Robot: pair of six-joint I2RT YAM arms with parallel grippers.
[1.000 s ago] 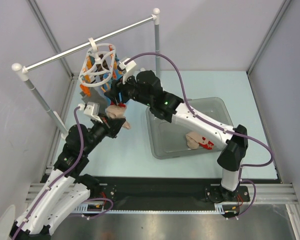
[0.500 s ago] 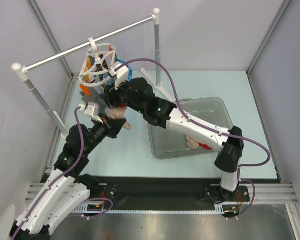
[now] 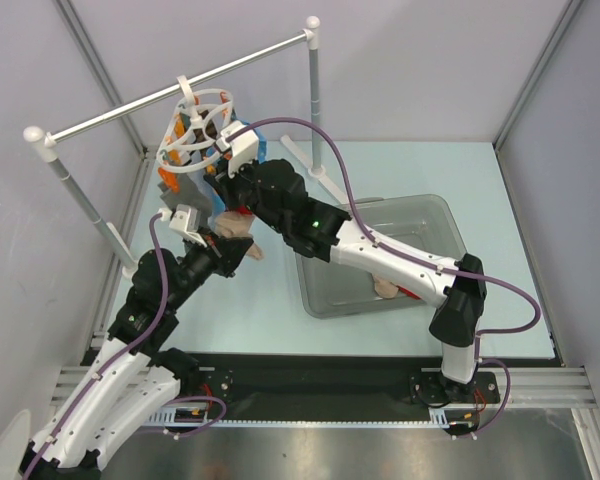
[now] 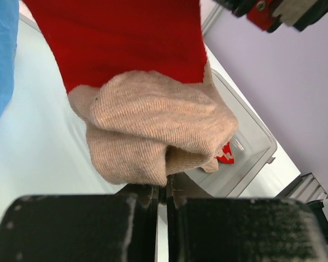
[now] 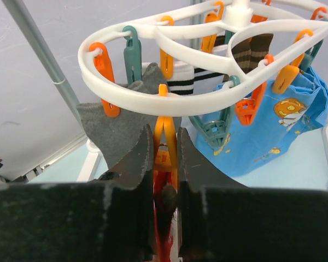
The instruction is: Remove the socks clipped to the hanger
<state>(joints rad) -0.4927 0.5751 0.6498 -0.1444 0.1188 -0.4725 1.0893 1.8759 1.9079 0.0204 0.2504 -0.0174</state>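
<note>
The white ring hanger (image 5: 169,101) hangs from the rail, with grey (image 5: 109,128), black-striped white (image 5: 180,76) and brown striped (image 5: 251,52) socks clipped to it. My right gripper (image 5: 164,135) is shut on an orange clip (image 5: 165,121) below the ring's near edge; a red sock hangs from that clip. My left gripper (image 4: 167,188) is shut on the beige toe (image 4: 147,131) of that red sock (image 4: 126,38), just below the hanger. In the top view both grippers, right (image 3: 225,188) and left (image 3: 230,245), meet under the hanger (image 3: 195,130).
A bright blue printed cloth (image 5: 279,125) hangs on the hanger's right side. A grey bin (image 3: 430,215) on the table to the right holds a beige and red sock (image 3: 388,283). The long white rail (image 3: 130,110) stands on posts at the back.
My right gripper has moved left and up under the hanger and closed on the orange clip. The left gripper has kept its hold on the sock's toe.
</note>
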